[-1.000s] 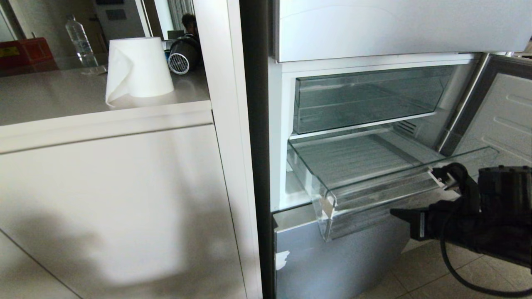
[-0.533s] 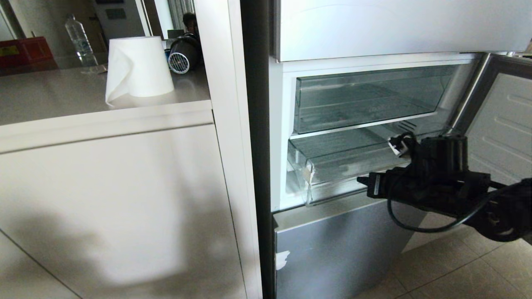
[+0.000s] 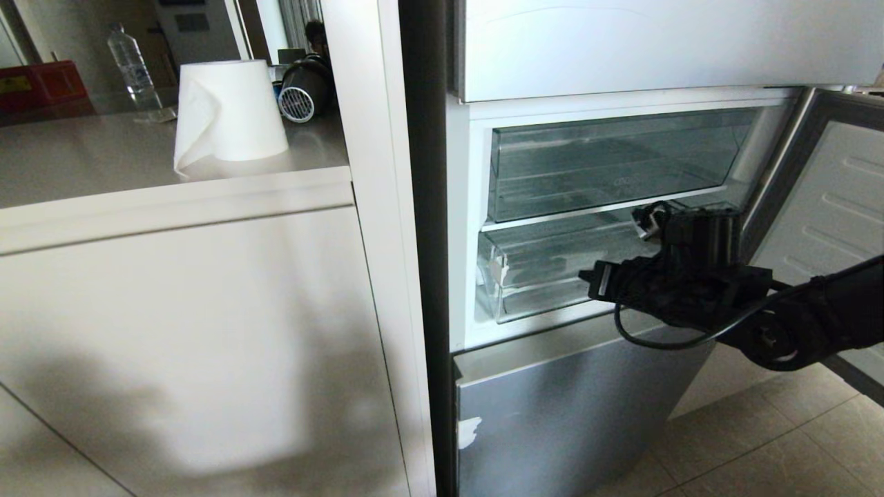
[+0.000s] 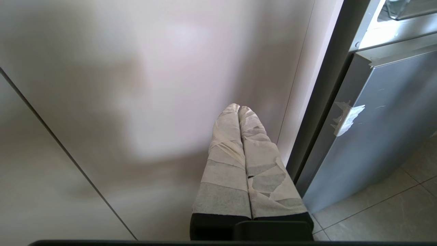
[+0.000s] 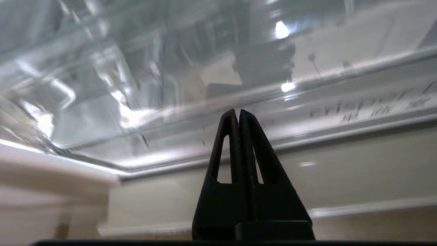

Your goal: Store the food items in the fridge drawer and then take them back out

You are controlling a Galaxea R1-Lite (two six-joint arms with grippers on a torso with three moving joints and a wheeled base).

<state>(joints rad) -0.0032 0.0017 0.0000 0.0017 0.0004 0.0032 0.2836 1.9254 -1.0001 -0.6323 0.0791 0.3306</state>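
My head camera looks down at the fridge (image 3: 621, 207); left wrist faces the cabinet (image 4: 136, 85), right wrist sits close against the drawer (image 5: 170, 102).

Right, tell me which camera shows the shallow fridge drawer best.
The head view: it shows the left part of the shallow fridge drawer, pushed in below the deeper drawer, with the shut right gripper at its front. The right wrist view gives only blurred clear plastic up close. The left wrist view shows just a corner of it.

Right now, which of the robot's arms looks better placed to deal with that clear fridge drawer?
The right. Its right gripper, fingers shut, is at the fridge drawer front, while the left gripper points at the cabinet panel beside the fridge.
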